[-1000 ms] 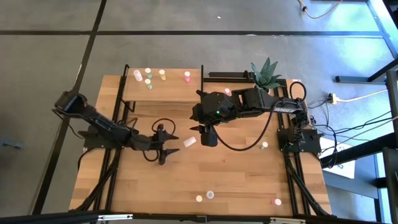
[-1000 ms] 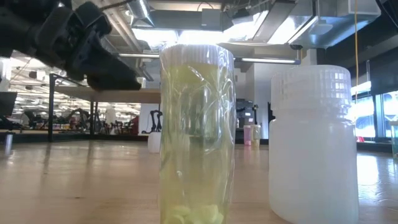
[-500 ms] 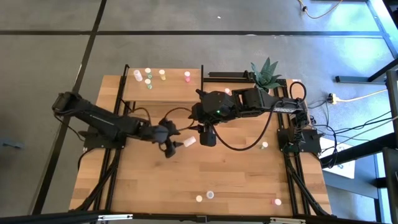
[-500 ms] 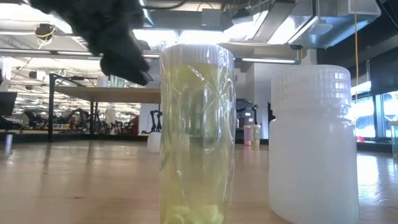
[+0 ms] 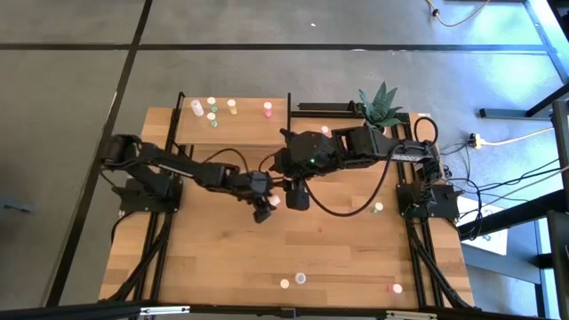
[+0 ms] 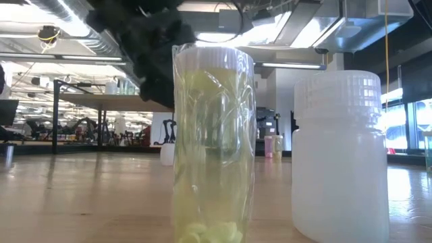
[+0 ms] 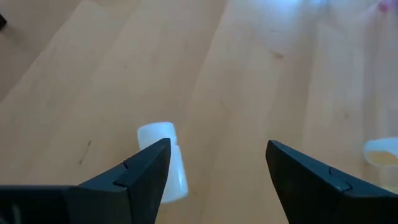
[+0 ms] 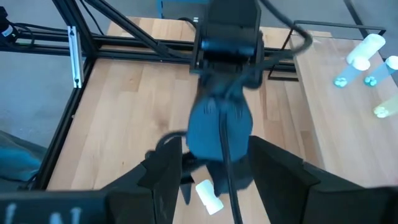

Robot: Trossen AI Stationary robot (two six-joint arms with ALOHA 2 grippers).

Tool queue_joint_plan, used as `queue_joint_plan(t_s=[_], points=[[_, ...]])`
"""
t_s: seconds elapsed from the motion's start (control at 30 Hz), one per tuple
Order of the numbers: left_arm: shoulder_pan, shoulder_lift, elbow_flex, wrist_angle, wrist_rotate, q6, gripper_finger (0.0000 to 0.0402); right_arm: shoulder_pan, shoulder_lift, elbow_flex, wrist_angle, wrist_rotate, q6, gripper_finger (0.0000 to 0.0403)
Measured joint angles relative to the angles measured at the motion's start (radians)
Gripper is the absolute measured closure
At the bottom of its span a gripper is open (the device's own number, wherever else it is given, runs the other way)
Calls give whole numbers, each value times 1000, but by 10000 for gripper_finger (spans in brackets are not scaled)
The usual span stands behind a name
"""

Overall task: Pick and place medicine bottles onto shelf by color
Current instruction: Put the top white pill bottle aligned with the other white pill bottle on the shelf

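Observation:
A white medicine bottle (image 5: 273,203) lies on its side at the table's middle. My left gripper (image 5: 263,212) hovers open just left of it. In the left wrist view the bottle (image 7: 166,155) sits partly behind one finger, not between the two, with the left gripper (image 7: 217,155) above it. My right gripper (image 5: 298,196) waits open, raised, close on the bottle's right. The right wrist view looks down past the right gripper (image 8: 217,180) at the left arm and the bottle (image 8: 209,196). The shelf (image 5: 240,133) at the far left carries several bottles (image 5: 212,108).
Loose bottles stand on the table: a green one (image 5: 378,208) at the right, two (image 5: 292,281) near the front edge, a pink one (image 5: 396,287) at the front right. A plant (image 5: 380,105) stands at the back. In the low view two bottles (image 6: 212,145) stand close up.
My left gripper has swept toward the table's middle, turning about as it went, and has arrived beside the lying white bottle. Its fingers stay open. The bottle has kept its place.

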Motion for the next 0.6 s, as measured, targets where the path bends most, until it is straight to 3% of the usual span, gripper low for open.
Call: queue_joint_plan(t_s=[0.6], points=[[44,135,18,0,-6,28,143,0,0,0,9,0,0,217]])
